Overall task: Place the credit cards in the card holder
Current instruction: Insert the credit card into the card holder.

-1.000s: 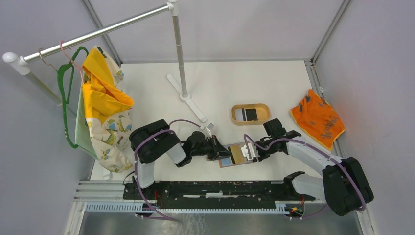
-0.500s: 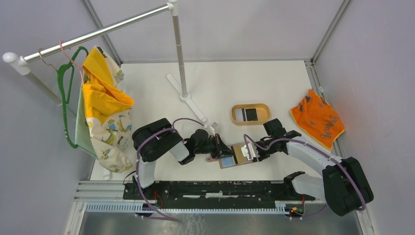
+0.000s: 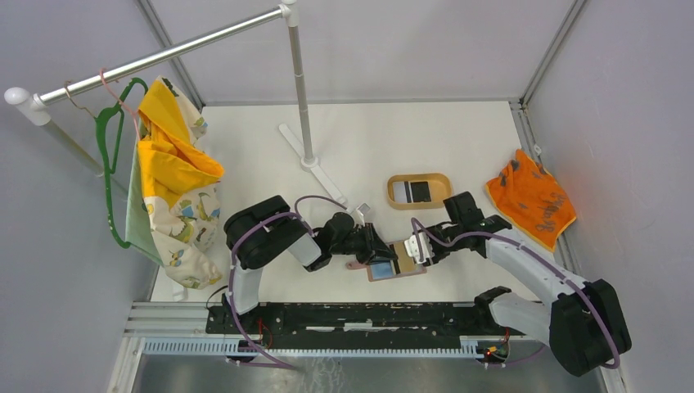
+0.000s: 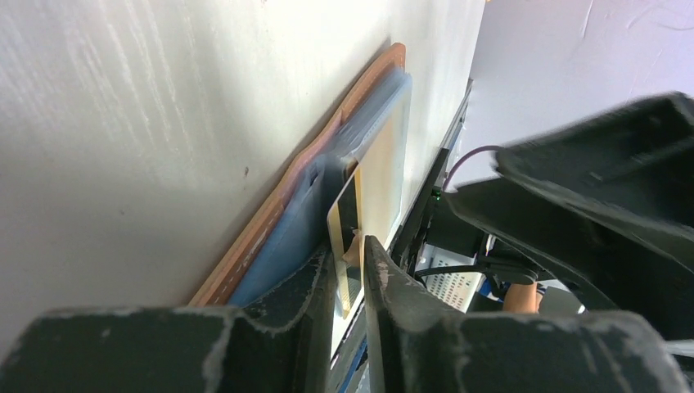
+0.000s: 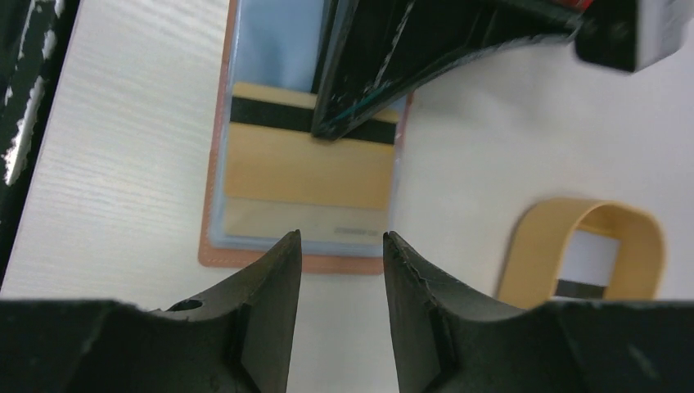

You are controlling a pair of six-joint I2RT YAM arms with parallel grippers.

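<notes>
Left gripper [image 4: 348, 264] loose around gold card [image 5: 307, 168] at card holder [image 5: 214, 257]; right gripper [image 5: 342, 246] slightly parted.

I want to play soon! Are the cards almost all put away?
Not quite. A blue card looks tucked in the wallet already. The left gripper is slightly open around the gold card, partly in its slot; the right gripper hovers open. Two cards wait in the tray.

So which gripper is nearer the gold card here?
Left. The left gripper has its fingers slightly parted around the gold card at its striped end, over the card holder. The right gripper hovers open at the holder's opposite edge, not on the card.
</notes>
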